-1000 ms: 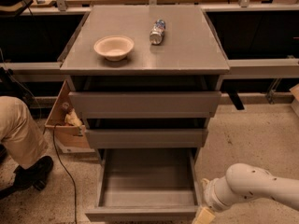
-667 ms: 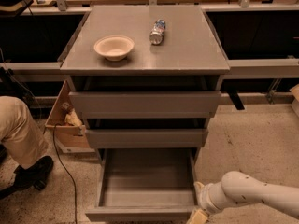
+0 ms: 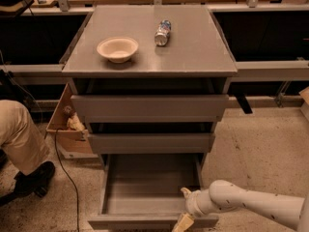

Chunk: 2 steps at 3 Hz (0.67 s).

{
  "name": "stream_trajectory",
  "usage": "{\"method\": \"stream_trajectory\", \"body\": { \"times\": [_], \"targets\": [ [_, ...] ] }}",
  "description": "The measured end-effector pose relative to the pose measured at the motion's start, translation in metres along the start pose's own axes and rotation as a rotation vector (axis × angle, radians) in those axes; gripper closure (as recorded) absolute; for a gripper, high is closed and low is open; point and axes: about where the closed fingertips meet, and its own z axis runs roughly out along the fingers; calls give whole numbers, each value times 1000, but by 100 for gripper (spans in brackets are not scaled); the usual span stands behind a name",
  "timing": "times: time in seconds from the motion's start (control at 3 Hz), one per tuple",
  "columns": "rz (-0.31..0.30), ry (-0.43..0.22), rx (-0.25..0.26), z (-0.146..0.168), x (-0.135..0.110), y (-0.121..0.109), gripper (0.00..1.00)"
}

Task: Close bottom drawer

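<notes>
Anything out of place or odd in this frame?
The can lies on its side on the cabinet top, near the upright bowl. The bottom drawer stands pulled far out, with the gripper at its front right corner. Nothing looks spilled or damaged.

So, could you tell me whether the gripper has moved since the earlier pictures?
Yes. The gripper has shifted left, from just right of the bottom drawer to over its front right corner.
</notes>
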Motion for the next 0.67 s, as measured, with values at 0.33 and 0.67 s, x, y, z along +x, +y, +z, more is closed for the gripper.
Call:
{"method": "stream_trajectory", "body": {
  "times": [0.33,0.67],
  "targets": [
    [0,0,0,0,0,0,0],
    [7,-15,-9,11,0,-2,0]
  ]
}}
